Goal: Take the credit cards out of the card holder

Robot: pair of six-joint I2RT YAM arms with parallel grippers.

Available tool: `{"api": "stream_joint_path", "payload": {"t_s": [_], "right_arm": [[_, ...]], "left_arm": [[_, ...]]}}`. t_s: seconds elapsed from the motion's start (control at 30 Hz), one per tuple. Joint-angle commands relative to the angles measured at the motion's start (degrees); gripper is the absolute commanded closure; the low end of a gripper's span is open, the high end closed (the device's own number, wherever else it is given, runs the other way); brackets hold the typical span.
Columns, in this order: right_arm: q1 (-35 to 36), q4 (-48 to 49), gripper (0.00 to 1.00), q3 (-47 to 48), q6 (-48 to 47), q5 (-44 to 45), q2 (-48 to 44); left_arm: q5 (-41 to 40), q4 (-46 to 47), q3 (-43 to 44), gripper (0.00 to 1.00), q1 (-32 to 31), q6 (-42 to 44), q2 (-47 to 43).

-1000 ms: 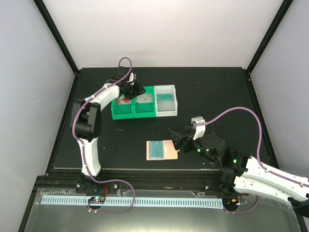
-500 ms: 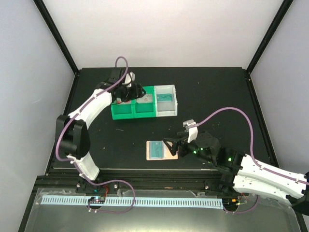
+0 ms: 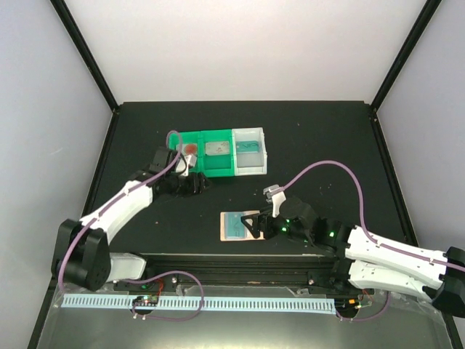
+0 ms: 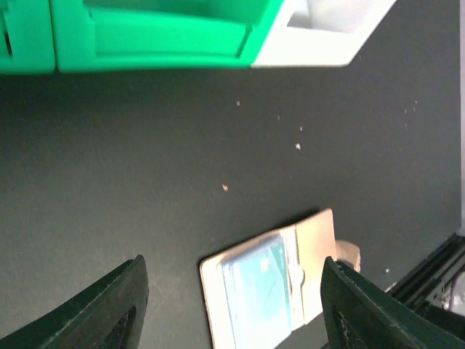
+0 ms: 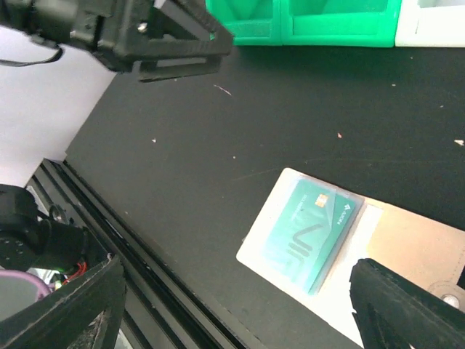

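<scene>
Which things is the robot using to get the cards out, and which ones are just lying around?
For the job: card holder, lying open; teal credit card in its pocket; another teal card in the white compartment of the bin tray; the tray itself.
Just lying about: grey card and small red thing in its green compartments.

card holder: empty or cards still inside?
Not empty: a teal credit card lies in the card holder's pocket, shown by both wrist views. How many, cannot tell.
</scene>
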Motion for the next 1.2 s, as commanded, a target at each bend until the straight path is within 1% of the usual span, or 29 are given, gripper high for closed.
{"api": "stream_joint_path", "payload": {"t_s": [0.0,0.13,0.27,0.3,0.37,0.43,0.5,0.57,0.7,0.8,0.9,0.97,1.07,1.17], "right_arm": [[-0.8,-2.3,0.16,3.4,-2.1,-0.6,1.9],[-1.9,-4.2,0.18,4.9,-3.7,0.4,2.4],[-2.7,-3.4,0.24,4.0,-2.2,-0.7,3.4],[-2.8,-2.6,0.26,3.4,-1.7,-1.2,3.8],[-2.9,-0.6,0.33,1.8,-0.5,-2.1,4.6],[-3.1,1.5,0.41,0.7,0.4,-3.0,5.4],[-3.4,3.5,0.43,-0.2,0.8,-3.7,6.3],[-3.8,6.1,0.44,-1.5,0.9,-4.3,7.8],[-4.7,11.8,0.5,-3.9,2.0,-6.7,11.1],[-4.9,12.5,0.52,-4.1,2.8,-5.6,13.8],[-5.0,13.2,0.53,-4.5,4.2,-3.0,16.6],[-4.9,14.0,0.55,-4.7,4.7,-3.4,18.4],[-4.9,14.8,0.57,-4.1,4.9,-3.9,21.3],[-4.9,16.7,0.59,-4.0,5.7,-4.0,24.5]], "left_arm": [[3.6,4.3,-4.2,0.34,-0.5,-0.6,-6.2],[5.2,4.5,-7.2,0.38,-1.0,-0.6,-9.5],[6.9,7.4,-11.1,0.39,-2.1,-2.4,-13.4],[7.4,8.0,-12.0,0.39,-2.4,-2.8,-14.2],[8.4,9.2,-13.7,0.41,-3.0,-3.7,-15.3],[9.3,11.0,-15.2,0.46,-4.0,-4.9,-15.4],[9.5,12.6,-16.6,0.51,-5.3,-6.2,-15.1],[9.4,14.9,-17.8,0.52,-6.9,-7.6,-14.2],[9.4,19.9,-19.2,0.53,-9.7,-9.8,-11.5],[9.5,21.2,-19.0,0.54,-10.8,-9.7,-9.6],[8.9,22.4,-19.8,0.54,-11.2,-10.2,-9.3],[8.2,24.7,-21.2,0.53,-11.2,-10.8,-9.4],[6.4,25.7,-22.2,0.51,-11.1,-11.3,-8.2],[7.6,28.2,-23.5,0.5,-11.2,-12.4,-6.5]]}}
